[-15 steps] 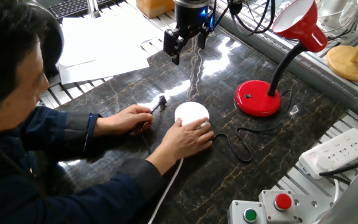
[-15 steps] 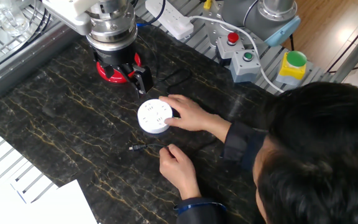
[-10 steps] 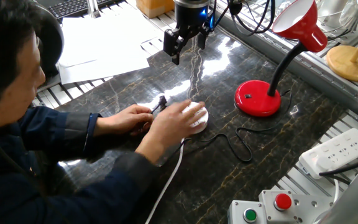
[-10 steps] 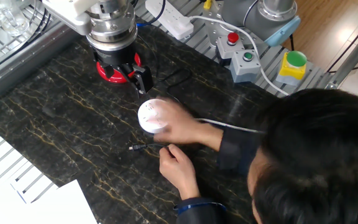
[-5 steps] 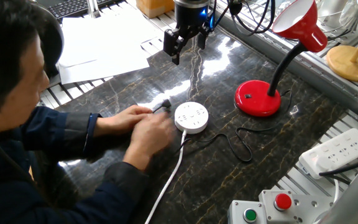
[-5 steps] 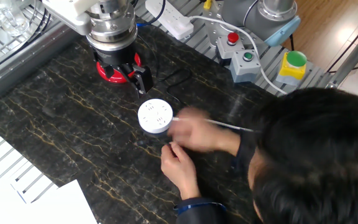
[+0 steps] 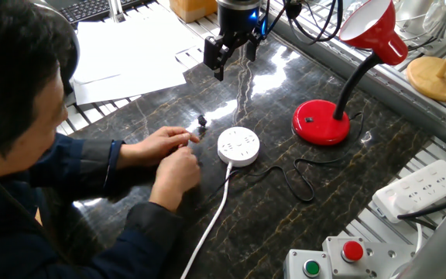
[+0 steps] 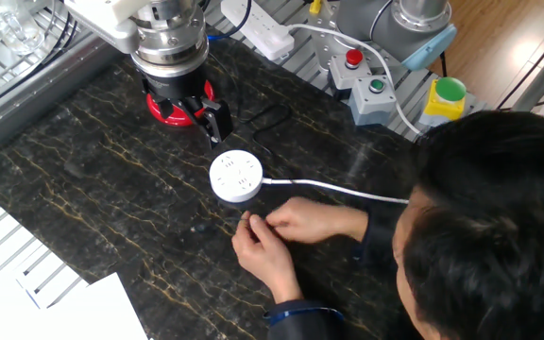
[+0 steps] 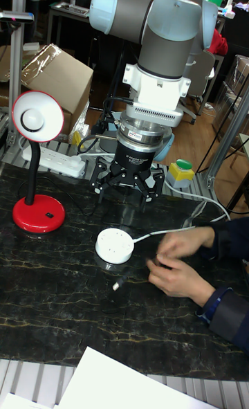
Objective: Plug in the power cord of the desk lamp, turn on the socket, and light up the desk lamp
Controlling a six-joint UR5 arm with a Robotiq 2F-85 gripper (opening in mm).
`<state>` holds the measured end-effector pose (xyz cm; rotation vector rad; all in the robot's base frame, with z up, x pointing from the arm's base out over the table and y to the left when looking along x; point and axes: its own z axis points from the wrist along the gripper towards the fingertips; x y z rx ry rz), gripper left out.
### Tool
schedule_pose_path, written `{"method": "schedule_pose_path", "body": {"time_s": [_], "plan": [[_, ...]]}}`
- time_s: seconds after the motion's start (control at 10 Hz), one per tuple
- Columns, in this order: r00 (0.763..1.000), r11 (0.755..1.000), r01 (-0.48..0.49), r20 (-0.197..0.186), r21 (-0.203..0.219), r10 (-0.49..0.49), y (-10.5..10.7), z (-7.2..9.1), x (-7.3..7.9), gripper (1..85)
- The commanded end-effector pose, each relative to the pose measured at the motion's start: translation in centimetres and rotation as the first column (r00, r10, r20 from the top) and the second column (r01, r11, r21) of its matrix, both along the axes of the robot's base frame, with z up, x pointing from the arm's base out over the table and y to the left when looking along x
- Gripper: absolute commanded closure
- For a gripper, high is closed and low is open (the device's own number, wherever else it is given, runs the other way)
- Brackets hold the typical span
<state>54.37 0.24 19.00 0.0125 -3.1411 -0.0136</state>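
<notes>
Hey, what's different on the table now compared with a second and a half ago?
The person's hand that covered the socket lifted off and drew back toward them, joining the other hand by the plug near the socket. The socket's outlet holes now show. The gripper, fingers open, and the desk lamp stayed put.

One fixed view looks down across the counter [image 7: 145,108] from the button box [image 7: 339,260] end. The other stares steeply down from the opposite side. The tall one faces my arm [image 9: 162,32] head-on, low. All share the socket [image 7: 238,146].
</notes>
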Motion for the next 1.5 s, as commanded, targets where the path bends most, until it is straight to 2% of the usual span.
{"method": "schedule_pose_path", "body": {"time_s": [0.0, 1.4], "plan": [[1.000, 0.995, -0.022, 0.016, -0.094, 0.024, -2.17, 0.07, 0.48, 84.3], [1.000, 0.992, -0.030, 0.001, -0.119, 0.030, -2.50, 0.32, 0.39, 84.3]]}}
